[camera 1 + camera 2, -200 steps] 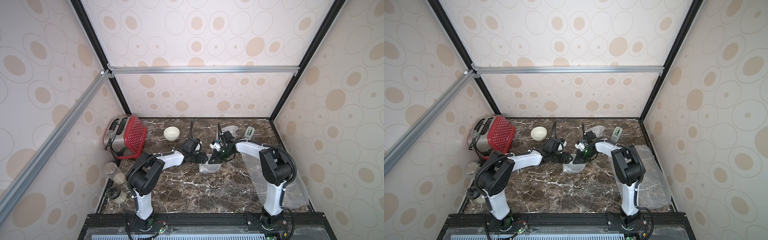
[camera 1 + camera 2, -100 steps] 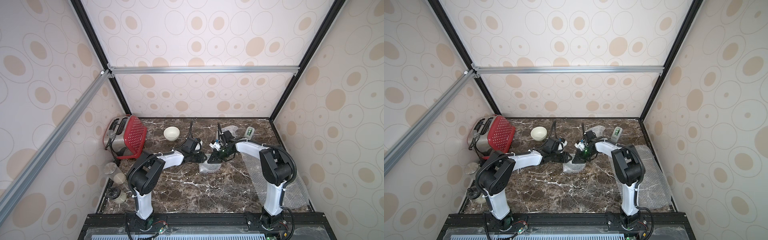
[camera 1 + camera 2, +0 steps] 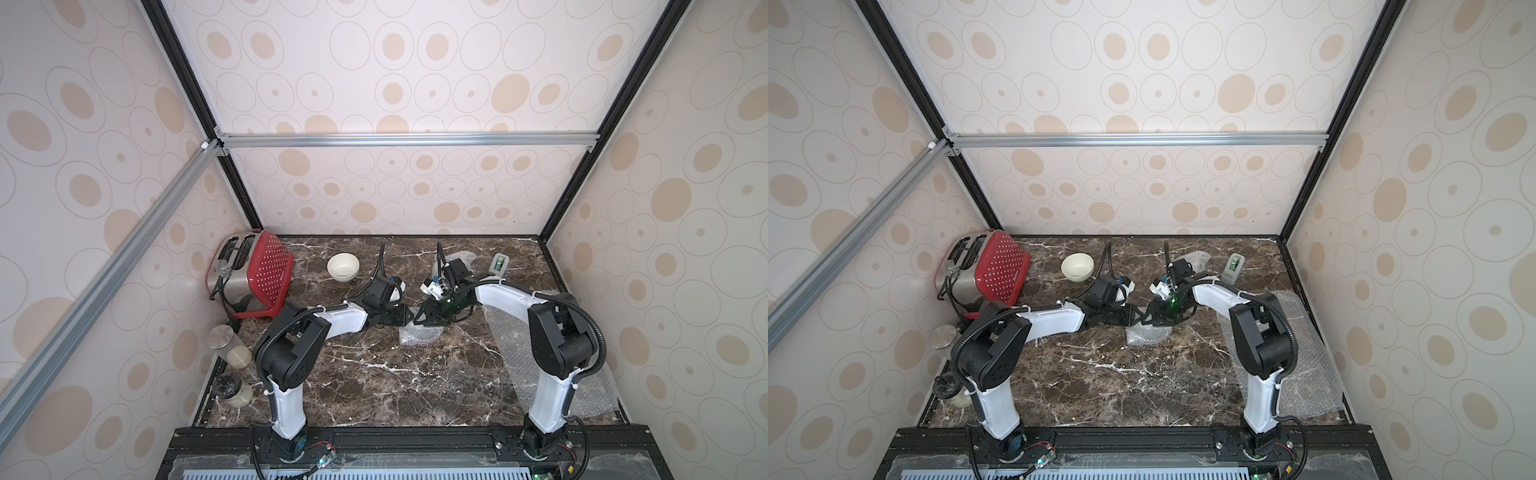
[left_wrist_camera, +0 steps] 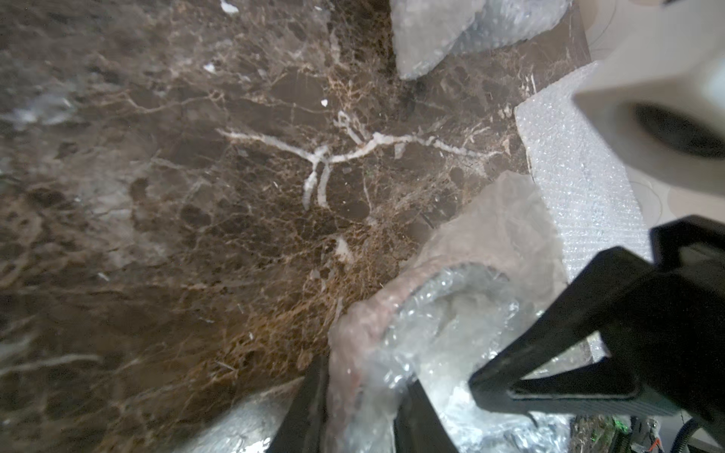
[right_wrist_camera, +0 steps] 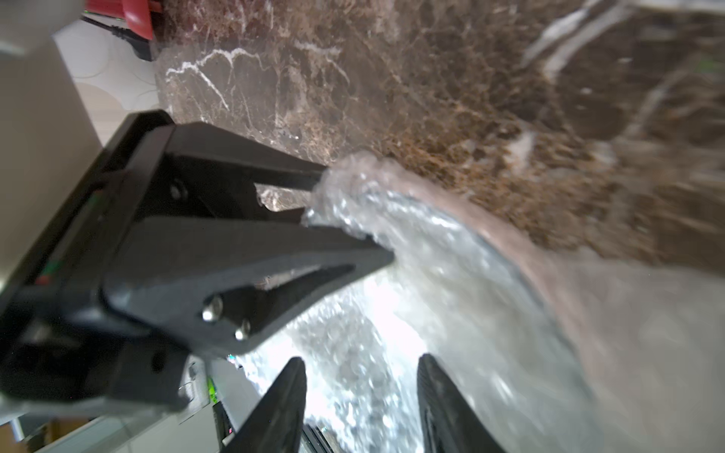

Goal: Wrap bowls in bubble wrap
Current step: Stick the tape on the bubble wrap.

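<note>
The left gripper (image 5: 355, 217) pinches the edge of the crumpled clear bubble-wrap bundle (image 5: 451, 274) on the dark marble tabletop (image 5: 431, 78); the right gripper (image 5: 361, 357), over that bundle, stands spread.

top x2: hi, front, aimed dwn | wrists: close-up, share bubble wrap (image 4: 443, 325)

Dark marble tabletop (image 3: 374, 395), oval-patterned beige walls (image 3: 415, 83)

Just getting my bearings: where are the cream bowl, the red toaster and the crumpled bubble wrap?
Cream-white round ceramic bowl (image 3: 343, 266): in a top view, hollow inside.
Red dotted metal toaster (image 3: 270, 272): in a top view, red side panel.
Crumpled clear bubble wrap bundle (image 3: 417, 336): in a top view, near edge.
</note>
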Tool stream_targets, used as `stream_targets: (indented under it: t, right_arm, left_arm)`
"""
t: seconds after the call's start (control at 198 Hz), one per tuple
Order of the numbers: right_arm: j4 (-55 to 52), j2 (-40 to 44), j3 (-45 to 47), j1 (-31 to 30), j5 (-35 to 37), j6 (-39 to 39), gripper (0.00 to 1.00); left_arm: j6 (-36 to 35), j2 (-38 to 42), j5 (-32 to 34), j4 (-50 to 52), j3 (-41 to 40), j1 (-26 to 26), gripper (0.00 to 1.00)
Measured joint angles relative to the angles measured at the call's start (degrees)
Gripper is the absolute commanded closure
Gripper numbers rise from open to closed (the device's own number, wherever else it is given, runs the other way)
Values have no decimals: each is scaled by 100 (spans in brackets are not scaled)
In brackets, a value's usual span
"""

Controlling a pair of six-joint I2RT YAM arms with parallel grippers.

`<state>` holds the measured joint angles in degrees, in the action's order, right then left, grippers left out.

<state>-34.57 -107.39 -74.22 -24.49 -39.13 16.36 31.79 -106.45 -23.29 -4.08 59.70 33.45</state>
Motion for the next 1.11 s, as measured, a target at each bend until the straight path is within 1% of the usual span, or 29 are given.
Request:
stream_targets:
  t: [0.061,0.111,0.162,0.243,0.293,0.339,0.511,0.703,0.931,1.113]
  right_arm:
    - [-114,116,4,52,120,-28,50]
    - [-181,210,11,90,201,-50,54]
    - [-251,286,11,118,278,-63,61]
    - [-339,372,11,138,319,-76,80]
    - [-356,391,11,144,330,-83,86]
    - [-367,391,9,133,334,-17,90]
    - [-350,376,-131,-46,273,31,92]
    - [-42,101,-286,-251,101,142,92]
    - [168,-472,-282,-258,83,229,93]
    - [424,-505,-68,-125,90,345,95]
  left_arm:
    - [0,0,0,0,0,0,74]
    - [0,0,2,2,0,0,74]
    - [0,0,9,7,0,-2,74]
    - [0,4,42,31,0,-9,74]
    - [0,7,52,37,0,-15,74]
    - [0,7,63,42,0,-17,74]
    - [0,11,87,61,0,-17,74]
    - [0,39,120,127,0,-17,73]
    - [0,70,166,186,0,-13,74]
    - [0,74,160,181,0,2,74]
